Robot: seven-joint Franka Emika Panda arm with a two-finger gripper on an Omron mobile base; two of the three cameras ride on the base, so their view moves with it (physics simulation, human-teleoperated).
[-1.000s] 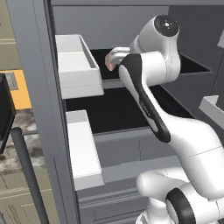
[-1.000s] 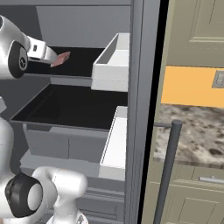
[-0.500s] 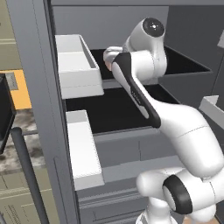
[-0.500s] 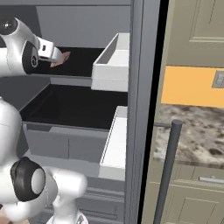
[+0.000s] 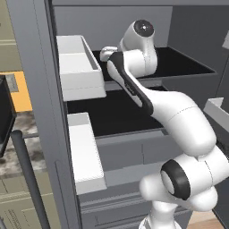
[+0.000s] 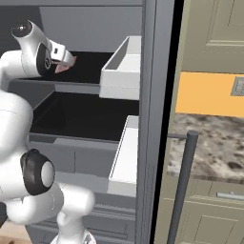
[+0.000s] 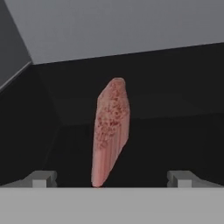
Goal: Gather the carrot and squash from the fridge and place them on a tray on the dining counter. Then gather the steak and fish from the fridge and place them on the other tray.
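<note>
The steak (image 7: pixel 111 127), a pink-red marbled slab, lies on the black upper fridge shelf (image 7: pixel 175 131) just ahead of my gripper (image 7: pixel 111 178). The gripper is open, and its two light grey finger tips (image 7: pixel 41 178) stand wide on either side of the steak's near end without touching it. In the right base view the gripper (image 6: pixel 68 61) reaches into the upper shelf, and a bit of the steak (image 6: pixel 61 69) shows just below it. In the left base view my white hand (image 5: pixel 107 53) covers the steak. The carrot, squash, fish and trays are out of view.
A white bin (image 5: pixel 78 67) juts out beside the upper shelf, and a second white bin (image 5: pixel 85 147) sits lower. A black lower shelf (image 5: pixel 116 114) lies under the arm. The grey fridge frame (image 6: pixel 150 119) and a dark vertical handle (image 6: pixel 183 186) stand to the right, with a stone counter (image 6: pixel 214 143) beyond.
The arm's upper joints have swung up and deeper into the fridge. The hand has closed in on the steak. The jaws have stayed open.
</note>
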